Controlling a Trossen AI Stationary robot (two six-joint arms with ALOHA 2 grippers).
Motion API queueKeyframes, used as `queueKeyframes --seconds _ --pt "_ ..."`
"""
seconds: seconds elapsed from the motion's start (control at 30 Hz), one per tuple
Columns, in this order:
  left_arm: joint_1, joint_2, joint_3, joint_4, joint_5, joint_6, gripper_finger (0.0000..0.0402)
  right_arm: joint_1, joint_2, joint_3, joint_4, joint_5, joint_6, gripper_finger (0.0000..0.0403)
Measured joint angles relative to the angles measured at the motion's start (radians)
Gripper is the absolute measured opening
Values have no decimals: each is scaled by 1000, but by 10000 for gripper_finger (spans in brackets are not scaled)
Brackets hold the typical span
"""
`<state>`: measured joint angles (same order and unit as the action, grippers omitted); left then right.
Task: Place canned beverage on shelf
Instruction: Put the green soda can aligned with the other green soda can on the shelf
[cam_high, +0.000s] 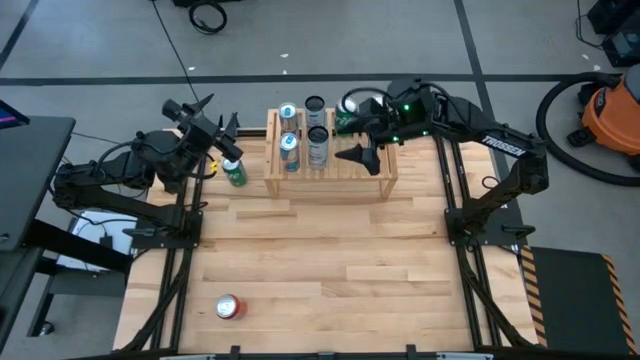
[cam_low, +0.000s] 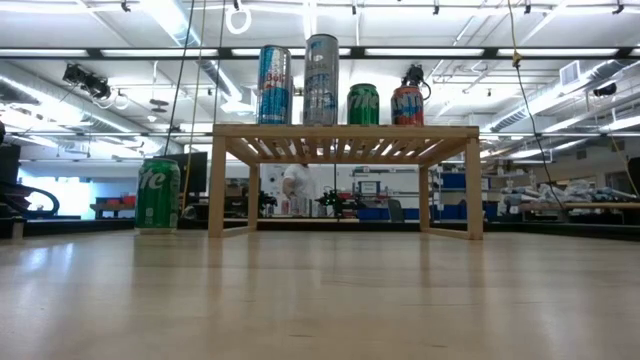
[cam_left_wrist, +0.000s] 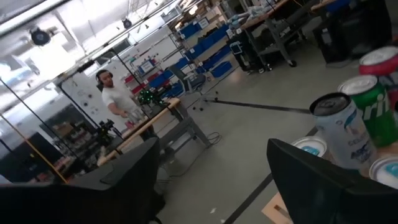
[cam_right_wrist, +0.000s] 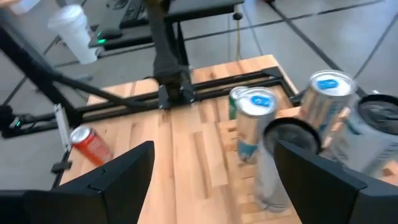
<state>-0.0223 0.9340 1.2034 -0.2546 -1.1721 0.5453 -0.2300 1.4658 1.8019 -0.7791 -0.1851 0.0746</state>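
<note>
Standing beside the shelf (cam_high: 330, 165), a green can (cam_high: 236, 174) is shown below the open left gripper (cam_high: 222, 138); the right gripper (cam_high: 360, 128) is open above the shelf.

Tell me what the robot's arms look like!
Both are black and jointed. The right arm has white letters along its side and small green lights glowing near its wrist. The left arm has black cables looping beside it. Each ends in a gripper with two flat, dark fingers, like a claw.
</note>
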Motion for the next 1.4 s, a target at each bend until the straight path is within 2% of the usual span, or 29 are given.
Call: queueKeyframes --seconds 0.13,0.27,0.43,0.5,0.63,0.77,0.9,1.03,1.17,1.27,1.4 --pt "0 2 0 -1 0 35 326 38 0 0 -1 0 -41 351" --pt "0 2 0 -1 0 -4 356 77 -3 0 -19 0 -41 363" --pt "17 2 0 -7 -70 -127 393 127 -4 0 -104 0 -43 373" --pt "35 2 0 -7 -97 -195 397 145 -4 0 -137 0 -48 375" --pt "71 2 0 -11 -83 -313 397 186 -4 0 -195 0 -43 378" --pt "77 2 0 -40 54 -431 397 238 -4 0 -262 0 5 378" --pt "77 2 0 -123 165 -627 397 292 -4 0 -322 7 23 378" --pt "92 2 0 -355 218 -821 397 351 -4 -2 -351 16 81 378" --pt "155 2 0 -542 358 -1026 396 412 -3 -14 -358 76 112 378" --pt "194 4 0 -589 451 -1088 396 446 -3 -18 -356 115 135 378" --pt "250 18 0 -621 550 -1063 396 483 -3 -18 -359 145 155 378"
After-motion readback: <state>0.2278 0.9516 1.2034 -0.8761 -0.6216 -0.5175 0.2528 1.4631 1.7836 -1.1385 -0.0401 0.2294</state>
